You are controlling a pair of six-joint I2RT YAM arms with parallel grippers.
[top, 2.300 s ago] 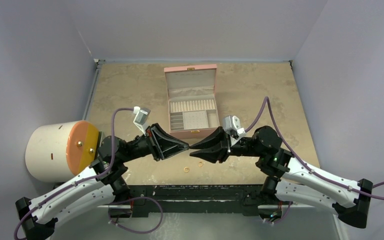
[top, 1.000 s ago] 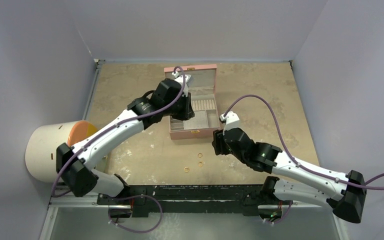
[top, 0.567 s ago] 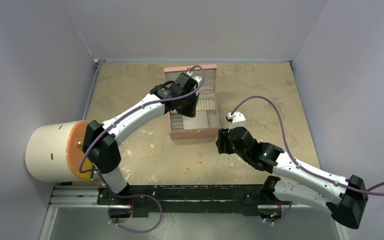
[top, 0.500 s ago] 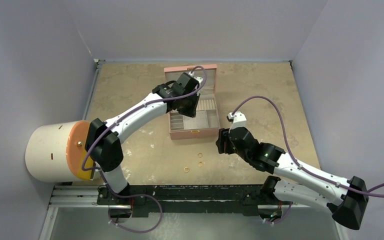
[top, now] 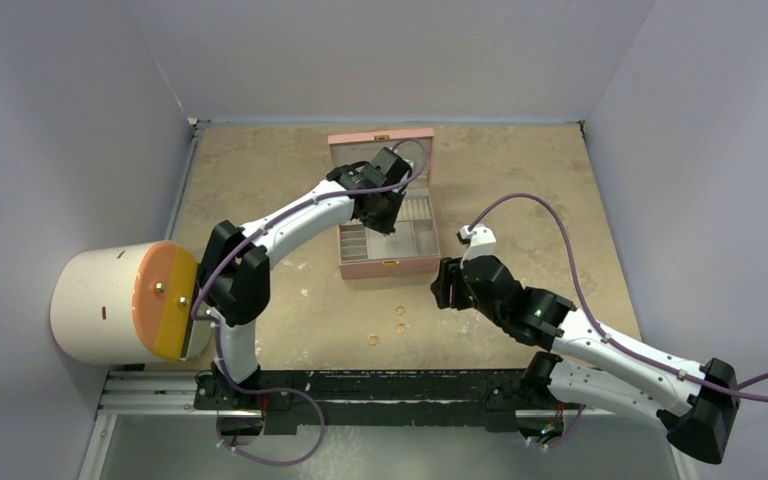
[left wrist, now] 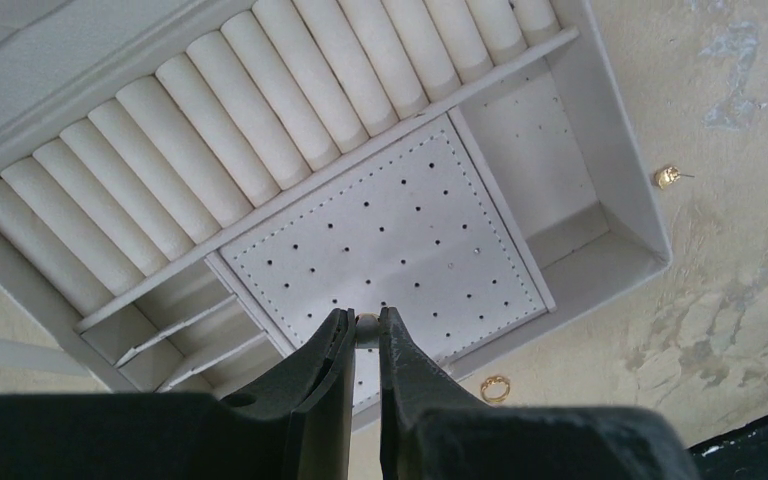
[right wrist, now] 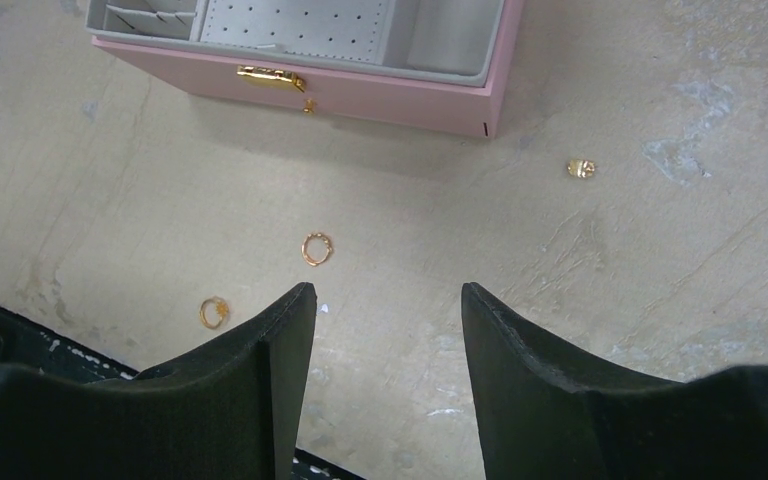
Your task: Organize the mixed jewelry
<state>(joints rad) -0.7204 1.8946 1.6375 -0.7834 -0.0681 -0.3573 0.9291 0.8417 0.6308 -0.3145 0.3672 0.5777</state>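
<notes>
Jewelry, mostly loose
Three gold rings (right wrist: 317, 249) flat on the tabletop (right wrist: 110, 200) before the pink box (right wrist: 360, 95), gold stud (right wrist: 581, 169) beside it; tiny piece (left wrist: 366, 322) pinched in left claw (left wrist: 365, 328).

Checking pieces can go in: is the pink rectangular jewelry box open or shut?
Open: the pink rectangular jewelry box shows its lid raised behind, with cream ring rolls and perforated panel exposed.

White shells cover the left arm (top: 295, 215) and right arm (top: 630, 360) between black joints; a purple cable (top: 520, 195) runs along each. The left gripper (left wrist: 365, 318) and right gripper (right wrist: 387, 292) have matte black wedge fingers (right wrist: 520, 380).
</notes>
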